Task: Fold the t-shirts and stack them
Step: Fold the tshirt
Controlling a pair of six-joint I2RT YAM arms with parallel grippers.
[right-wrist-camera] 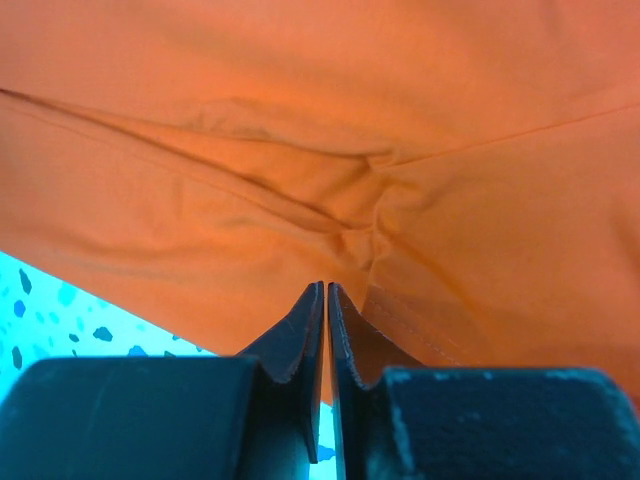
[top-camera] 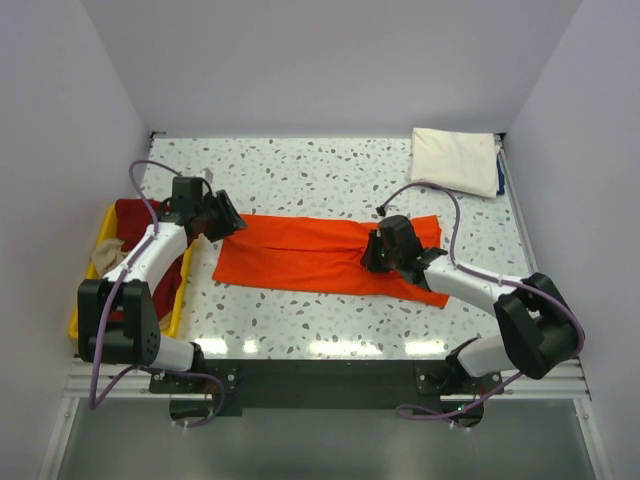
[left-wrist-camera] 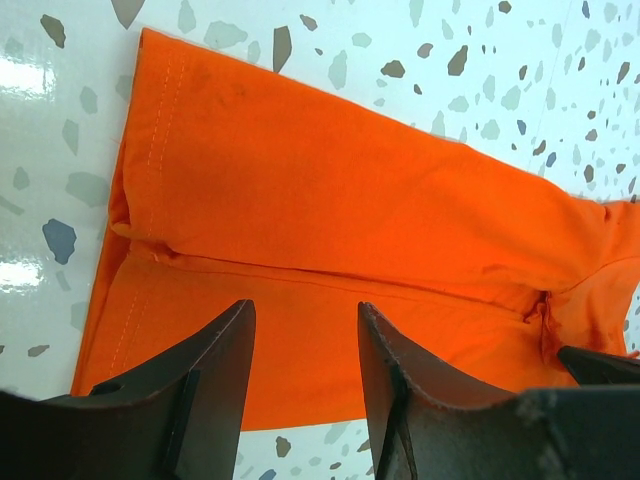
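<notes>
A bright orange t-shirt, folded into a long strip, lies across the middle of the table. My left gripper hovers over its left end; in the left wrist view the gripper is open above the orange cloth, with nothing between the fingers. My right gripper is down on the shirt's right part. In the right wrist view the gripper is shut, and the orange cloth puckers toward its tips. A cream-white t-shirt lies folded at the back right.
A yellow tray sits at the table's left edge beside the left arm, holding a dark red t-shirt and a beige one. A thin blue item lies against the cream shirt's right side. Walls close in on three sides.
</notes>
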